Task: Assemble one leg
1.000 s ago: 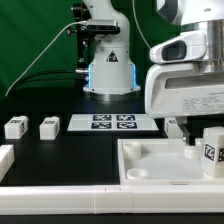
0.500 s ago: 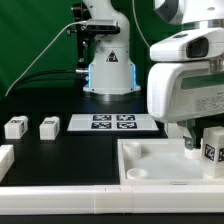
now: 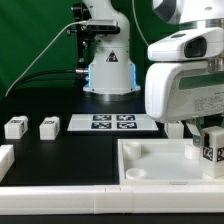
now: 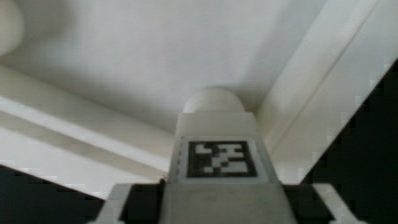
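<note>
My gripper is shut on the leg, a small white block with a black-and-white tag. It holds the leg upright over the right end of the large white tray-like piece, at the exterior view's right. In the wrist view the leg stands between the two sides of my gripper. Its rounded tip points at the inner corner of the tray-like piece. Whether the tip touches the piece cannot be told.
Two more small white tagged blocks lie at the exterior view's left. The marker board lies in the middle, in front of the arm's base. Another white part sits at the left edge.
The gripper with the leg has shifted only slightly over the right end of the tray-like piece. Everything else is unmoved.
</note>
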`<state>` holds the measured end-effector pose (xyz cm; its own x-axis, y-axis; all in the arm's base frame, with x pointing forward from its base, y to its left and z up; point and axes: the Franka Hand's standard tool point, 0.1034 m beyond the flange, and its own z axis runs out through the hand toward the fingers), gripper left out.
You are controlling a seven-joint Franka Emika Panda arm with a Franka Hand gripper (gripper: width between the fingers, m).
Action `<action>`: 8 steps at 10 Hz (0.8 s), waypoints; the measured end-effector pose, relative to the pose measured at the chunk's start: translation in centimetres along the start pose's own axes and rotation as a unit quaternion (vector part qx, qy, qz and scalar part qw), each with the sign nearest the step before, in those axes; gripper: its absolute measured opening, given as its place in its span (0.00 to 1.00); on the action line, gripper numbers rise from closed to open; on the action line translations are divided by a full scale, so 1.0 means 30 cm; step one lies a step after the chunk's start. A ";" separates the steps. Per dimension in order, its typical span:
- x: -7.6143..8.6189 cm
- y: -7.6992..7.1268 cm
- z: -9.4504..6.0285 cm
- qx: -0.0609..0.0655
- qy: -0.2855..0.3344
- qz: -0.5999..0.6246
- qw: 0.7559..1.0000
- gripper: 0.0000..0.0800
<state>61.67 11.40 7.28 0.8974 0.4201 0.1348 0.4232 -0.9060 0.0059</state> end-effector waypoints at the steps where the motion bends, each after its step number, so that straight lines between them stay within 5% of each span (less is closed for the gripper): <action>1: 0.000 0.000 0.000 0.000 0.000 0.001 1.000 0.36; 5: 0.001 -0.006 0.000 0.005 0.001 0.131 0.991 0.36; 8: 0.002 -0.011 0.000 0.003 0.000 0.338 0.941 0.36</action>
<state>61.57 11.74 7.28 0.9618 -0.2527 0.1057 -0.2443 -0.9659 -0.0859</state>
